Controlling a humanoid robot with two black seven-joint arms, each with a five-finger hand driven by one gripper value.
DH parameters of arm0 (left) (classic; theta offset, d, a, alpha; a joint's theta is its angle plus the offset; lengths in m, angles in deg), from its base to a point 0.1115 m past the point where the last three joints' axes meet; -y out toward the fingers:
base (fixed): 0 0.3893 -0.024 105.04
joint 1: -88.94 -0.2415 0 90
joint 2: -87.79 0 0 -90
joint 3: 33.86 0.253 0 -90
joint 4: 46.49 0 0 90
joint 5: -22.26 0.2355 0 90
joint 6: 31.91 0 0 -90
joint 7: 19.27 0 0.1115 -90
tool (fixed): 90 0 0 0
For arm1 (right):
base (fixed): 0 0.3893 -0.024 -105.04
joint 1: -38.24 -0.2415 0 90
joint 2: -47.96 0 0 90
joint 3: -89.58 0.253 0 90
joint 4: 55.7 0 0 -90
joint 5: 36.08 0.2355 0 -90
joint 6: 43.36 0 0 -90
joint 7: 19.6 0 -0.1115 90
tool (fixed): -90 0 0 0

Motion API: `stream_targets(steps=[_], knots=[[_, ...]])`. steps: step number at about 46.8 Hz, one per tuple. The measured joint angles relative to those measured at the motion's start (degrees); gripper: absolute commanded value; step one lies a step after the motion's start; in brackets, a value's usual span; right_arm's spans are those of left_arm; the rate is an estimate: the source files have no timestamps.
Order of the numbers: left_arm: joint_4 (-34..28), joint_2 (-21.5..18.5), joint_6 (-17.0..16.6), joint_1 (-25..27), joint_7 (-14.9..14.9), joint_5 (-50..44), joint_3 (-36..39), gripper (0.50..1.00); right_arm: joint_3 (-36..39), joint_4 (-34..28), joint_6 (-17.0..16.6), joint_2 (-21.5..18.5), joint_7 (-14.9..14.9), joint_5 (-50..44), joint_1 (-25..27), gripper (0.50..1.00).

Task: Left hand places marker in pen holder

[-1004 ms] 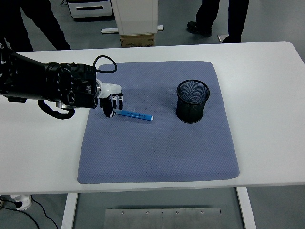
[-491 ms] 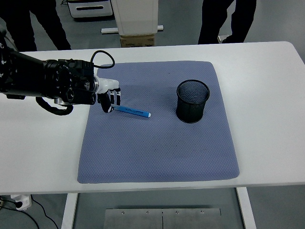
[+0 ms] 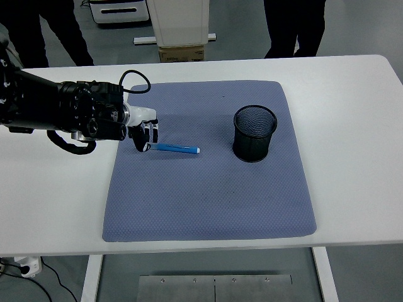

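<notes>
Blue marker (image 3: 176,149) seen lying flat on grey mat (image 3: 208,207), held by one end only in curled fingers of left hand (image 3: 143,133). Pen holder (image 3: 254,133) well apart, rightward. Risks judged: marker swung loose by end pinch; holder tipped if rim clipped.

The left arm (image 3: 56,113) is black and bulky, studded with small screws. A black cable (image 3: 129,78) loops above its wrist. Its robot hand (image 3: 143,131) is white with black finger segments.
</notes>
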Motion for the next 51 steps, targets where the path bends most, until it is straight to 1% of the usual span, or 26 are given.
stream_targets(steps=[22, 30, 51], knots=[[0.0, 0.0, 0.0, 0.1, 0.0, 0.0, 0.0, 0.584, 0.0, 0.0, -0.1, 0.0, 0.0, 0.0, 0.0, 1.000], [-0.2, 0.0, 0.3, 0.1, 0.0, 0.0, 0.0, 0.619, 0.0, 0.0, -0.1, 0.0, 0.0, 0.0, 0.0, 1.000], [-0.8, 0.0, 0.3, -0.4, 0.0, 0.0, 0.0, 0.619, 0.0, 0.0, 0.0, 0.0, 0.0, 0.0, 0.0, 1.000]])
